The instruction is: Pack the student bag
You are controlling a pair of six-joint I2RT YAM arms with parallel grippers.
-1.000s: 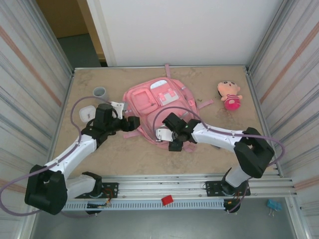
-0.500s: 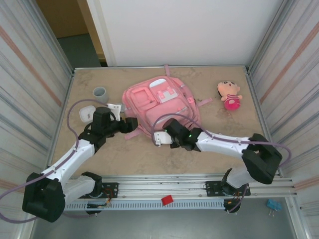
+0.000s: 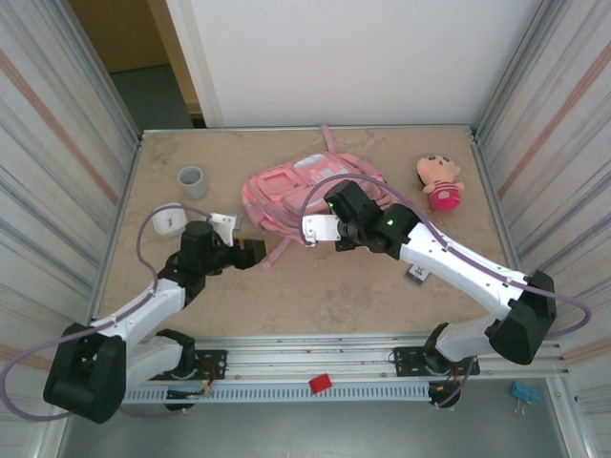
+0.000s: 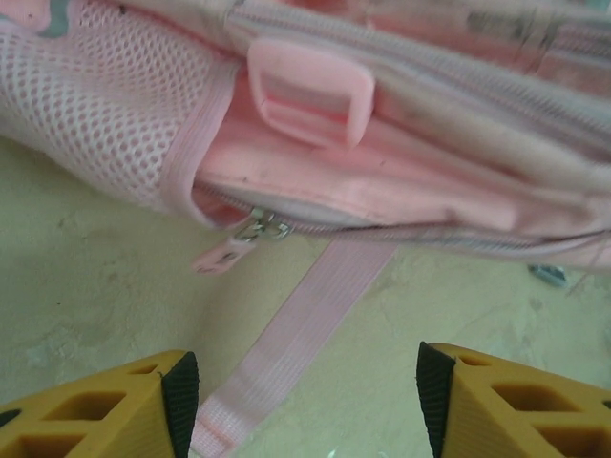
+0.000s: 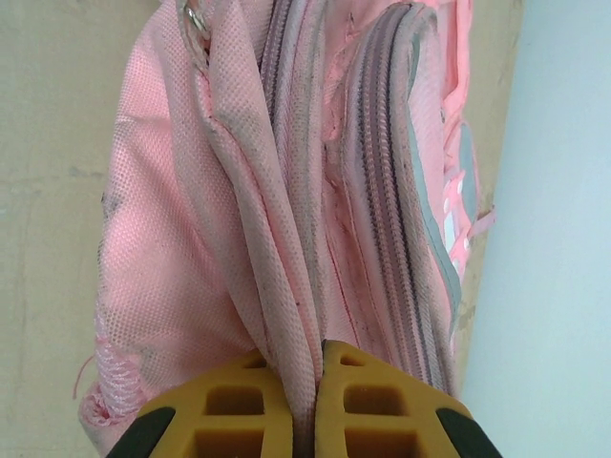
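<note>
The student bag (image 3: 286, 186), a big pink backpack, lies at the back middle of the table with its near edge pulled up and bunched. My right gripper (image 3: 342, 198) is shut on a fold of its pink mesh fabric (image 5: 304, 377), and the zipped seams (image 5: 382, 191) hang away from the jaws. My left gripper (image 3: 258, 253) stands open well above the table at the bag's near-left corner. A loose pink strap (image 4: 305, 324) runs between its fingers (image 4: 177, 391) without touching them. A zipper pull (image 4: 224, 253) and a pink buckle (image 4: 305, 91) show just ahead of it.
A grey cup (image 3: 192, 177) and a small white object (image 3: 170, 220) sit at the left. A pink-and-tan plush doll (image 3: 439, 181) lies at the back right. Metal walls close in both sides, and a rail (image 3: 315, 358) runs along the near edge.
My right gripper has moved up and toward the back with the bag's near edge, bunching the bag. My left gripper has barely moved, staying by the bag's near-left corner.
</note>
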